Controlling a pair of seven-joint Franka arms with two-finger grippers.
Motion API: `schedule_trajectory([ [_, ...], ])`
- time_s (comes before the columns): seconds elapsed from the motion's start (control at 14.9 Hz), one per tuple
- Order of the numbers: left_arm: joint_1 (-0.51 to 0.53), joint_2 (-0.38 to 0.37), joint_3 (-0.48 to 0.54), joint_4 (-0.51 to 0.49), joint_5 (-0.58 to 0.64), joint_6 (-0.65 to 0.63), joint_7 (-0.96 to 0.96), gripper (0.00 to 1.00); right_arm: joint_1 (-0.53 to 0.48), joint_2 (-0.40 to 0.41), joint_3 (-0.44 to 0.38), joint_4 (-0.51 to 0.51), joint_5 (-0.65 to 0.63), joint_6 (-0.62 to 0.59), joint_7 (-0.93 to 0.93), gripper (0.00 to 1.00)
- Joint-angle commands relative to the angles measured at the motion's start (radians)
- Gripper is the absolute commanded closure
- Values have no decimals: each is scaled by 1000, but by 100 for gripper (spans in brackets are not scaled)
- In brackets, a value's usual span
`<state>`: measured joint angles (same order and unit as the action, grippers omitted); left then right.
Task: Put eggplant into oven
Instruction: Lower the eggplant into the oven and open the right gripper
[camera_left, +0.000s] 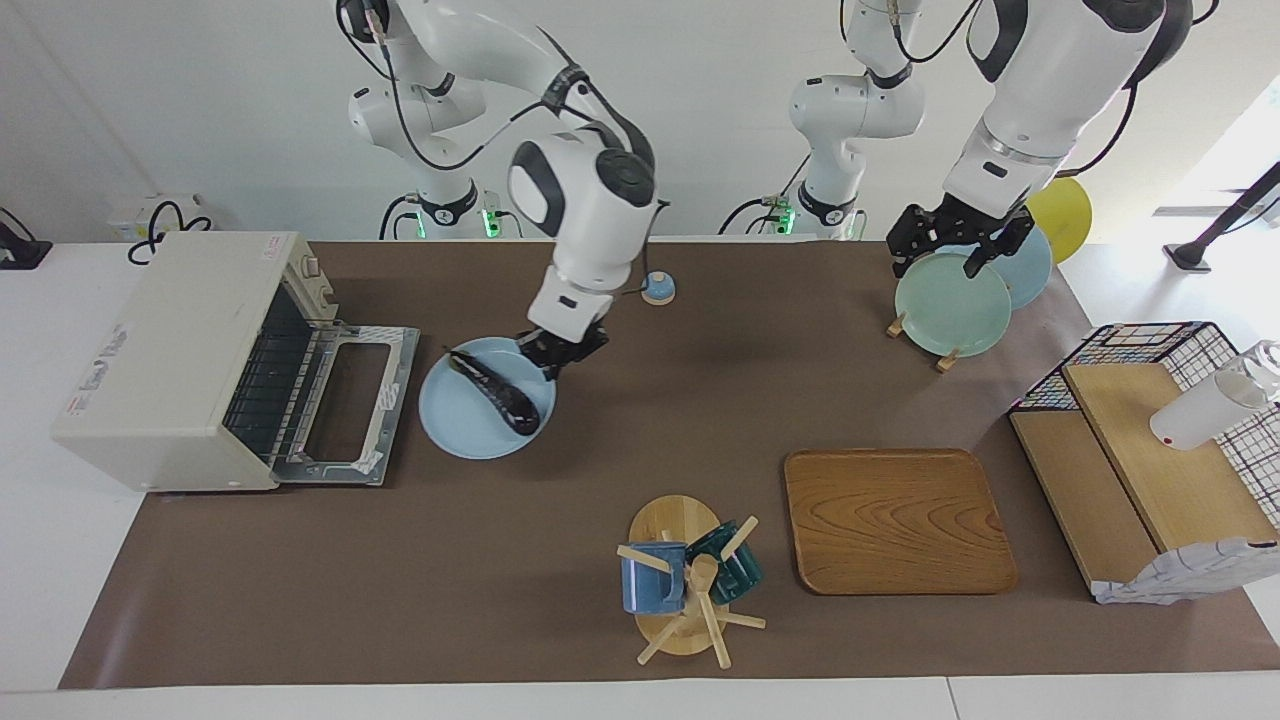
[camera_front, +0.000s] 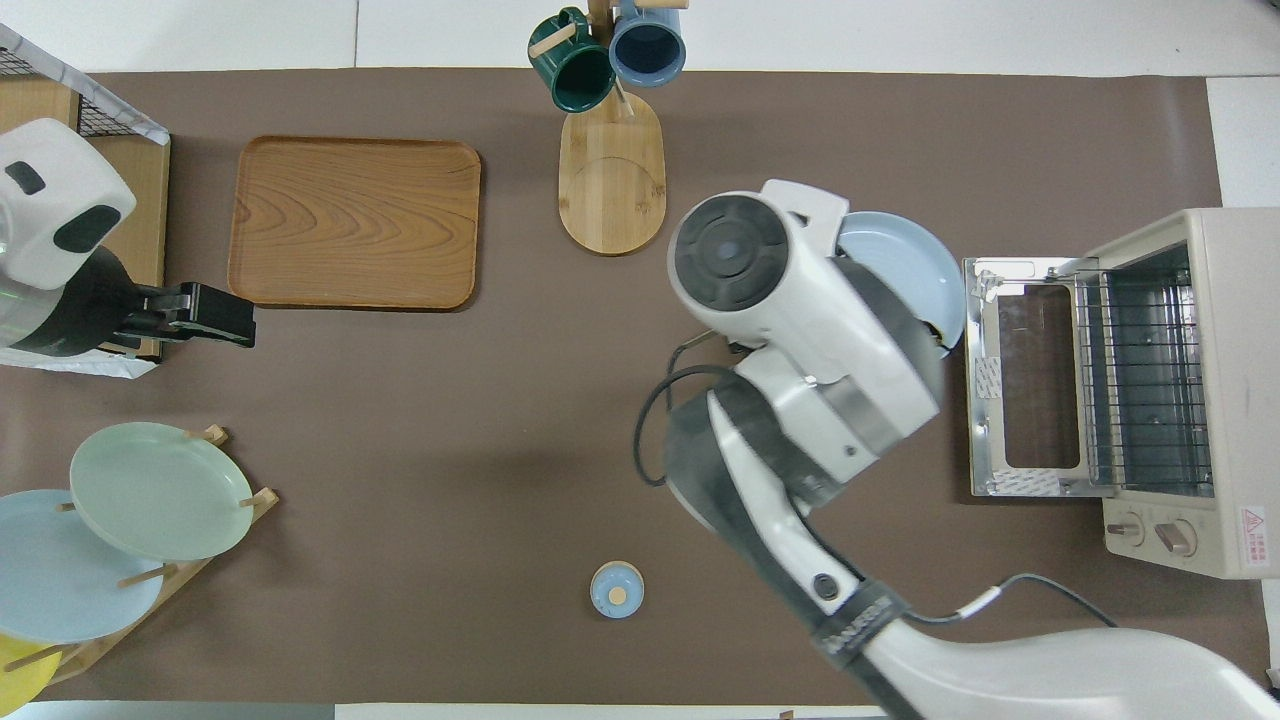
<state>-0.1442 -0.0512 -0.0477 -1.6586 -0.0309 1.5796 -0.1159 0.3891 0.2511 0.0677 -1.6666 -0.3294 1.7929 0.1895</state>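
The eggplant (camera_left: 500, 393) lies on a light blue plate (camera_left: 458, 420). My right gripper (camera_left: 560, 352) is shut on the plate's rim on the side toward the robots and holds it well above the table, beside the oven's open drop-down door (camera_left: 350, 400). The cream-white oven (camera_left: 170, 350) stands at the right arm's end of the table, wire rack showing. In the overhead view my right arm covers the eggplant and most of the plate (camera_front: 910, 260), next to the oven door (camera_front: 1020, 380). My left gripper (camera_left: 948, 250) is open and empty above the table between the plate rack and the wooden tray.
A rack with a green plate (camera_left: 952, 305) and more plates stands near the left arm. A wooden tray (camera_left: 895, 520), a mug tree (camera_left: 685, 580) and a wire basket with wooden shelves (camera_left: 1150, 450) lie farther from the robots. A small blue lid (camera_front: 616, 590) lies near the robots.
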Motion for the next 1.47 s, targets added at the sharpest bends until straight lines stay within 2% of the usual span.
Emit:
schedule_trajectory([
  [0.0, 11, 17, -11, 19, 22, 2, 12, 0, -132, -166, 17, -203, 4, 22, -111, 100],
  [0.2, 9, 16, -12, 0, 22, -9, 12, 0, -225, -226, 17, -283, 4, 52, -179, 100],
  [0.4, 9, 8, -12, -12, 20, -29, 12, 0, -286, -237, 17, -320, 6, 89, -228, 100],
  [0.74, 12, 7, -12, -7, 20, -38, 5, 0, -331, -296, 15, -499, 6, 293, -249, 100],
  [1.0, 12, 5, -12, -12, 20, -38, 2, 0, -430, -300, 12, -515, 4, 295, -418, 100],
  [1.41, 26, 11, -18, 2, 19, -40, 2, 0, -515, -314, 14, -542, 4, 267, -476, 100],
])
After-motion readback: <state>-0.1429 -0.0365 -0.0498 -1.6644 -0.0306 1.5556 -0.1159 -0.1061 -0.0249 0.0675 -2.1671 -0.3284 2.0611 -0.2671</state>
